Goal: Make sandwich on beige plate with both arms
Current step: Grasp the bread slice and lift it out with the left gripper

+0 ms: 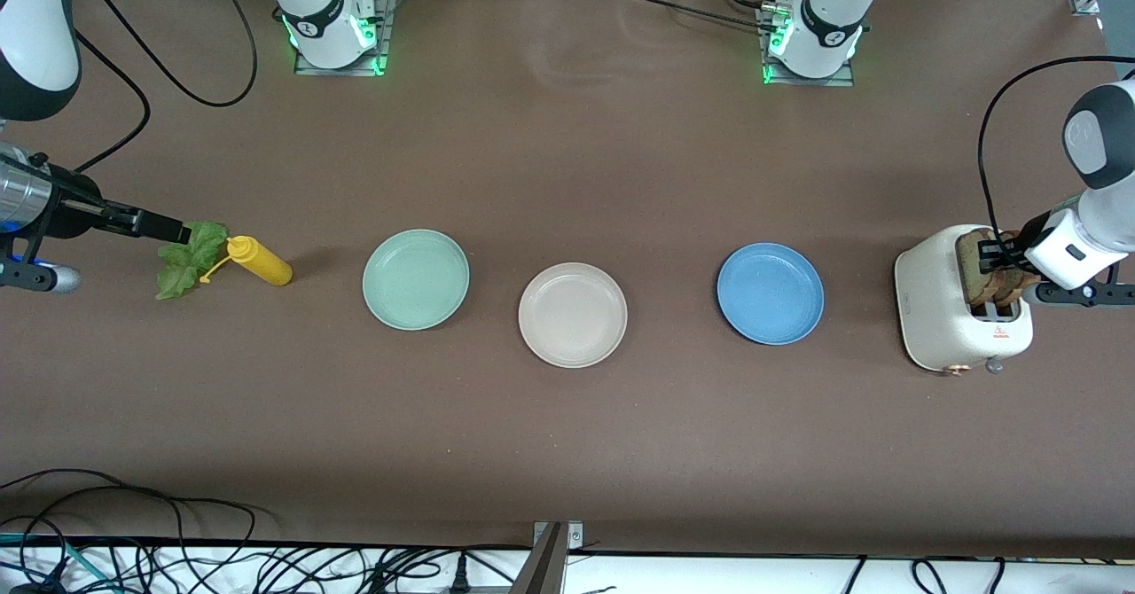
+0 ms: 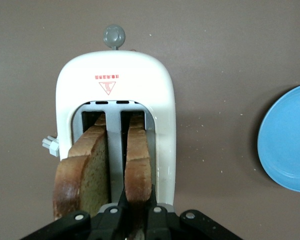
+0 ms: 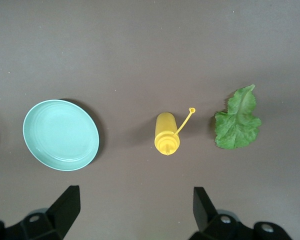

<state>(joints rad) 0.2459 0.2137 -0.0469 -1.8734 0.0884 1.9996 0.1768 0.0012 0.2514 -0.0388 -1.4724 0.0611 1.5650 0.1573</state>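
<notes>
Left gripper (image 2: 136, 212): over the toaster at the left arm's end of the table, fingers pressed onto one of the two bread slices, pinching it near its upper edge.
Pinched bread slice (image 2: 138, 165): tan-brown with a dark crust, standing upright in one toaster slot with the black fingertips on both faces.
Second bread slice (image 2: 82, 175): upright in the neighbouring slot, just beside the pinched one and apart from the fingers.
Toaster (image 1: 944, 324): cream-white, with a grey knob at one end, standing near the blue plate.
Right gripper (image 3: 135, 202): hanging in the air above the table at the right arm's end, fingers spread wide with nothing between them; in the front view its tip shows over the lettuce.
Lettuce leaf (image 1: 188, 257): ruffled green, lying flat on the table just beside the yellow bottle, toward the right arm's end.
Yellow bottle (image 1: 259, 261): standing upright between the lettuce and the mint-green plate, its thin cap strap pointing toward the leaf.
Mint-green plate (image 1: 416, 279): on the table, bare, between the bottle and the beige plate.
Beige plate (image 1: 573, 315): near the middle of the table, between the mint-green and blue plates and slightly nearer to the front camera than both; nothing lies on it.
Blue plate (image 1: 771, 293): bare, between the beige plate and the toaster.
Table (image 1: 567, 160): brown surface under everything.
</notes>
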